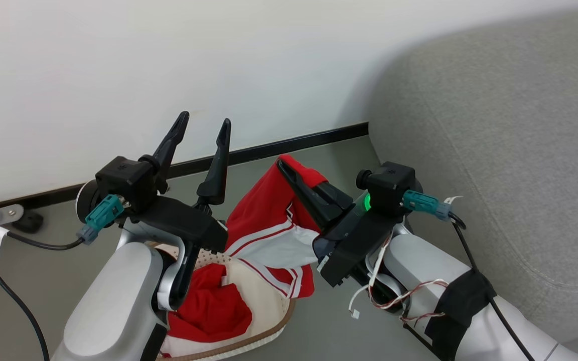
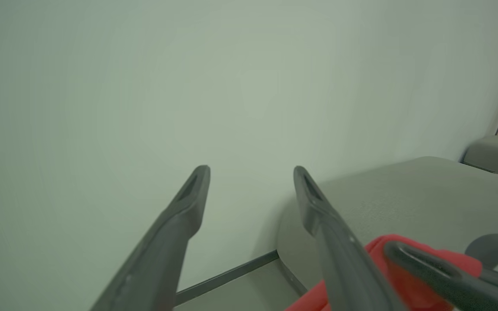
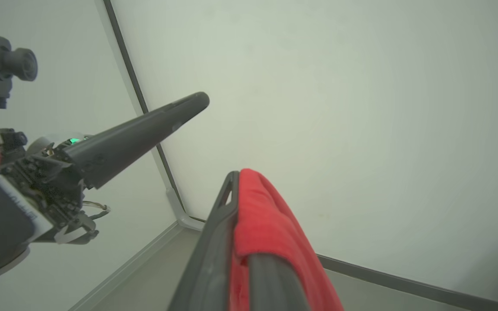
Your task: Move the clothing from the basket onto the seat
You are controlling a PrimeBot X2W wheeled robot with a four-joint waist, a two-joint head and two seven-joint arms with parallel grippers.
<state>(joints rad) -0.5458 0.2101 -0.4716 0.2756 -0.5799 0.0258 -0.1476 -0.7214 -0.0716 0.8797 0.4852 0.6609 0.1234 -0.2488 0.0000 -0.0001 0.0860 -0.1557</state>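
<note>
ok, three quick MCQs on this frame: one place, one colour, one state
1. On which side of the basket is the sofa?
A. robot's left
B. robot's right
C. under it

2. Main colour of the clothing?
A. blue
B. green
C. red

3. The left claw is:
A. open, empty
B. shut on clothing
C. shut, empty

Key:
1 B: the grey sofa rises at the head view's right and the basket sits lower middle.
2 C: it is red, with white panels and stripes.
3 A: its fingers stand apart with bare wall between them. The right claw is the one shut on clothing.
</note>
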